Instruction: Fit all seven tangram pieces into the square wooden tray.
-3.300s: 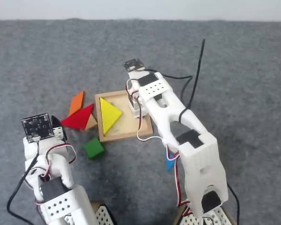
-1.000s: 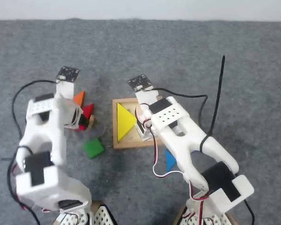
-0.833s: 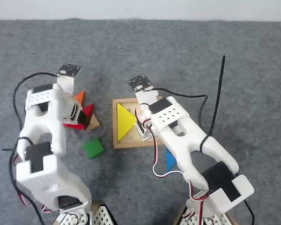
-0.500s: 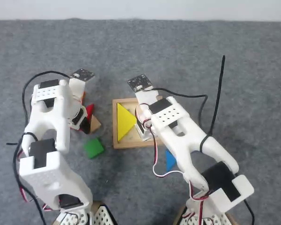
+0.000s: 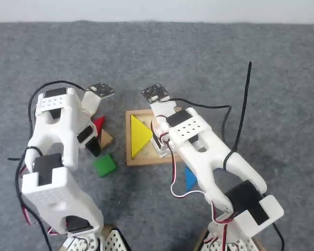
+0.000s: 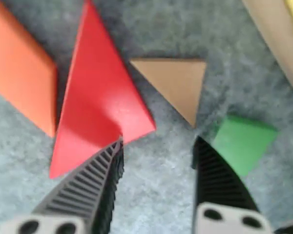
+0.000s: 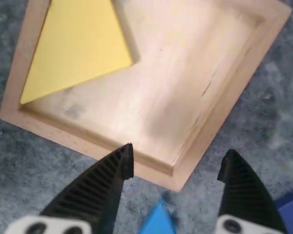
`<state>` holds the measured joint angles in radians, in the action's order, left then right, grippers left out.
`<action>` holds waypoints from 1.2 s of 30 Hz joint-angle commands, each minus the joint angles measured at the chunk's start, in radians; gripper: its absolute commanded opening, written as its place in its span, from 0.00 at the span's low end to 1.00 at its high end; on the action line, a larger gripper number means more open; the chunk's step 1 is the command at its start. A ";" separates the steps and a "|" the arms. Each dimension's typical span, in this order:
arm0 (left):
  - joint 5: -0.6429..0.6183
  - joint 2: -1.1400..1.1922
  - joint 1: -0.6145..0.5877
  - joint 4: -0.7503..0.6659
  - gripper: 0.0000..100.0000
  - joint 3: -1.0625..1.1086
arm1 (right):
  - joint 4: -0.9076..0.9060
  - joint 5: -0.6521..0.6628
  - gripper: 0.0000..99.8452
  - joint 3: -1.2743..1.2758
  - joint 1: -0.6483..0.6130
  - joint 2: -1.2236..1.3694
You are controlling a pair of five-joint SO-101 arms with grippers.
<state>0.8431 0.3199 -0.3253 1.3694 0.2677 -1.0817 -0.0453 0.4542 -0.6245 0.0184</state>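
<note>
Furthest left on the grey worktop (image 5: 251, 52) lies one orange parallelogram (image 6: 19, 83), just beside one large red triangle (image 6: 100, 102). The left hand (image 6: 156, 146) hangs low here, spread wide and holding nothing, with one fingertip (image 6: 115, 151) at the red triangle's corner. Right of that sit one small tan triangle (image 6: 176, 85) and, nearer, one green square (image 6: 241, 141). Then comes the square wooden tray (image 7: 185, 87), with one large yellow triangle (image 7: 78, 44) lying flat in its left half and bare wood in the rest. The right hand (image 7: 179, 153) hovers over the tray's near rim, also wide open and empty. Near it, outside the tray, two blue pieces show, a light tip (image 7: 158, 219) and a darker corner (image 7: 290, 209). That makes seven pieces, one placed and six loose.

The pieces look like thin painted wood: light, stiff, not fragile, probably slick on their faces. Lying flat and low, each is best pinched across two opposite edges rather than at a point, where it would likely twist out.
</note>
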 commanded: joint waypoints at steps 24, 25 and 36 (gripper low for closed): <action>0.074 0.252 -0.032 -0.086 0.32 -0.321 | 0.081 0.017 0.28 0.028 -0.007 -0.068; 0.086 0.267 -0.032 -0.052 0.32 -0.343 | 0.081 0.017 0.28 0.028 -0.007 -0.068; 0.167 0.301 -0.029 0.071 0.25 -0.378 | 0.110 0.017 0.28 0.028 -0.007 -0.067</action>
<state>0.9996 0.6160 -0.3652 1.4246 -0.1097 -0.9881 -0.0422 0.4910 -0.6260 0.0184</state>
